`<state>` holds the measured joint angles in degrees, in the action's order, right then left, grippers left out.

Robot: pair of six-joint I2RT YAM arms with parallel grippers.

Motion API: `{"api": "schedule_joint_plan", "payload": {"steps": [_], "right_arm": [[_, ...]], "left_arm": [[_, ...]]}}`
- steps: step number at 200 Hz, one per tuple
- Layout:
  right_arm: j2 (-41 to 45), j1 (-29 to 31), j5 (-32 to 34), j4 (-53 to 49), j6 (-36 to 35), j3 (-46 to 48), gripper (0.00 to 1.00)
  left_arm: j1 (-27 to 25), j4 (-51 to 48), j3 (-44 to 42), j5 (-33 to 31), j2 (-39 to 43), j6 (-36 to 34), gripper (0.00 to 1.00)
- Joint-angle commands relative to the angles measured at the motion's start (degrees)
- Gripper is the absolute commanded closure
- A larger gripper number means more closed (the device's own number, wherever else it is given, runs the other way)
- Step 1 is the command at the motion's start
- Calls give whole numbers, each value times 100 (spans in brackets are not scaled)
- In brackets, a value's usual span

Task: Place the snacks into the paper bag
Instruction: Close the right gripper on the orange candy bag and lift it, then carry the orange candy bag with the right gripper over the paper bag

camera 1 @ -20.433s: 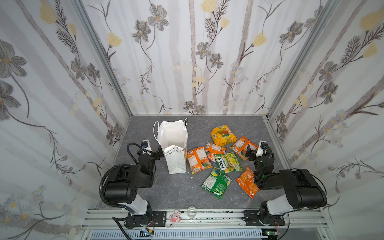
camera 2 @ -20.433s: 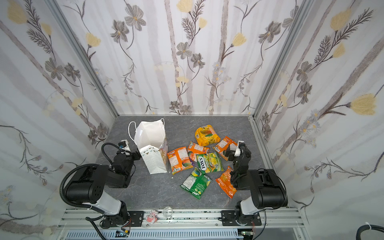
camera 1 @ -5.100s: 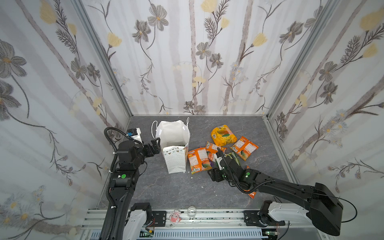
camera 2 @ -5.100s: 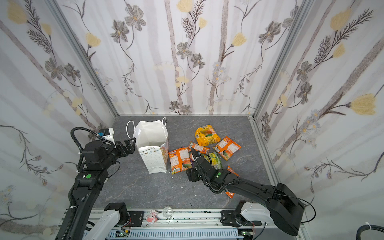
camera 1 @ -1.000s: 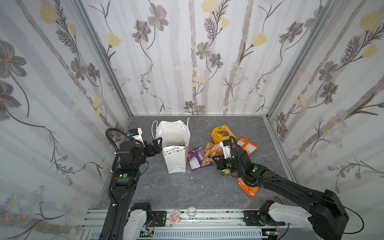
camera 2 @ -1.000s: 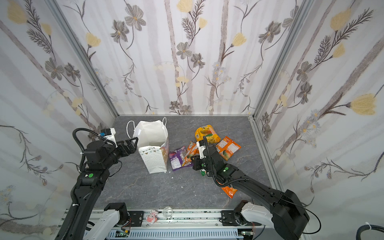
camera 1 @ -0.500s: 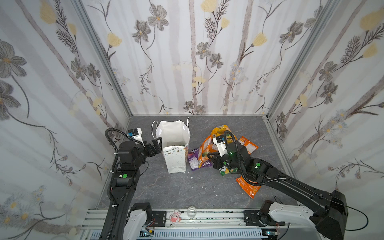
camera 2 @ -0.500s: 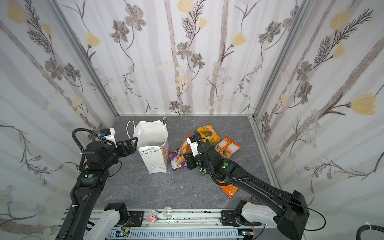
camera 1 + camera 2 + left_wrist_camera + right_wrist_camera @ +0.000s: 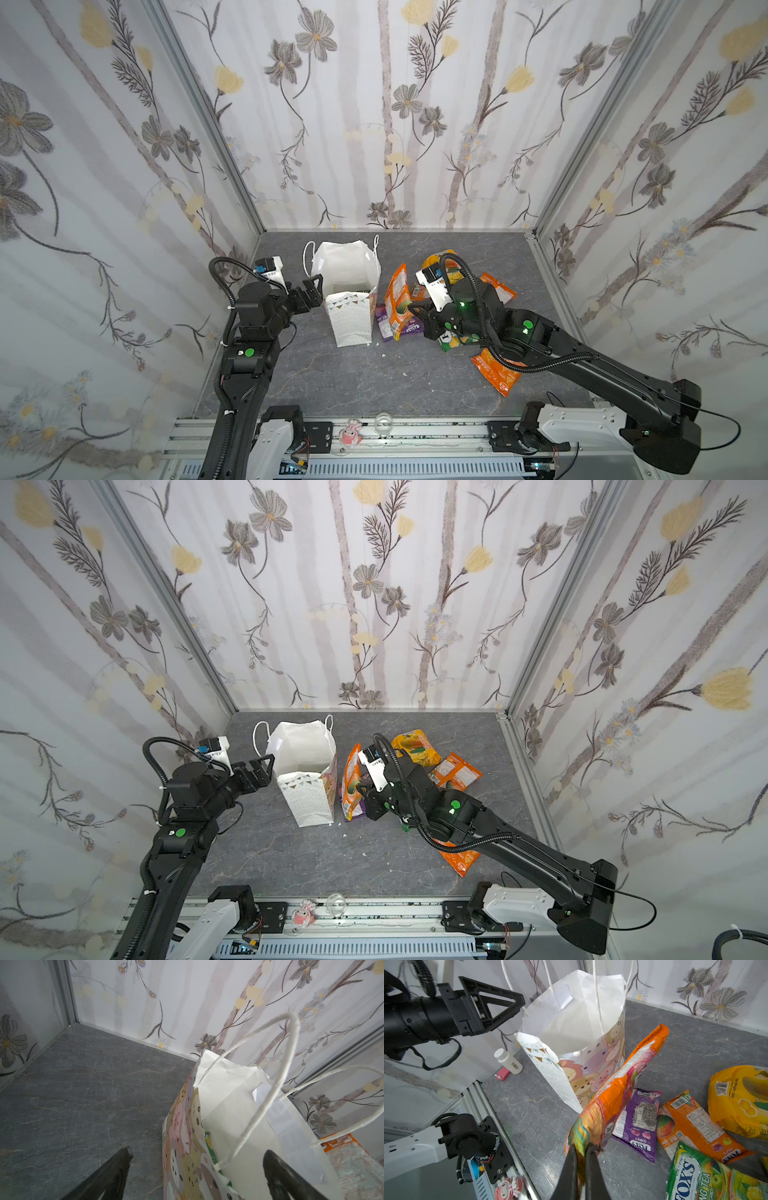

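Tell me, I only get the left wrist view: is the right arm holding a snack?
Observer: Yes. The right gripper has its jaws shut on one end of an orange packet, close beside the paper bag.
Operator: Is it over the opening?
Observer: No. In both top views it is outside the bag's wall, on the right arm's side.
Operator: Which snacks lie outside?
Observer: At least a purple packet, a second orange packet, a green FOX'S packet and a yellow packet, flat near the right arm.

Clutter round the grey table (image 9: 332,382).
Six o'clock: pink doll (image 9: 350,434) beside a clear dome (image 9: 383,423) on the rail (image 9: 415,432); a white bottle (image 9: 508,1061) beside a pink case (image 9: 502,1073).
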<state>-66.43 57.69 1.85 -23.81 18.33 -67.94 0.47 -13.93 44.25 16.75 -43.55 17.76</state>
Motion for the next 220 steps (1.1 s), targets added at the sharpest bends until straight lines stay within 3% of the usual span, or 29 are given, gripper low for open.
{"api": "schedule_joint_plan", "payload": {"steps": [1,31,74,167,220], "right_arm": [[44,84,101,10,-163,-245,100],[13,169,-109,46,-254,-542,100],[-164,241,-595,190,-356,-1125,100],[-780,454,-668,164,-670,-2424,100],[-1275,558,179,346,-488,-3051,100]], "left_arm": [[6,144,57,129,-64,-53,0],[9,236,2,441,-60,-20,0],[13,182,21,373,-98,-27,0],[15,147,7,263,24,-35,0],[15,178,15,339,-18,-18,0]]}}
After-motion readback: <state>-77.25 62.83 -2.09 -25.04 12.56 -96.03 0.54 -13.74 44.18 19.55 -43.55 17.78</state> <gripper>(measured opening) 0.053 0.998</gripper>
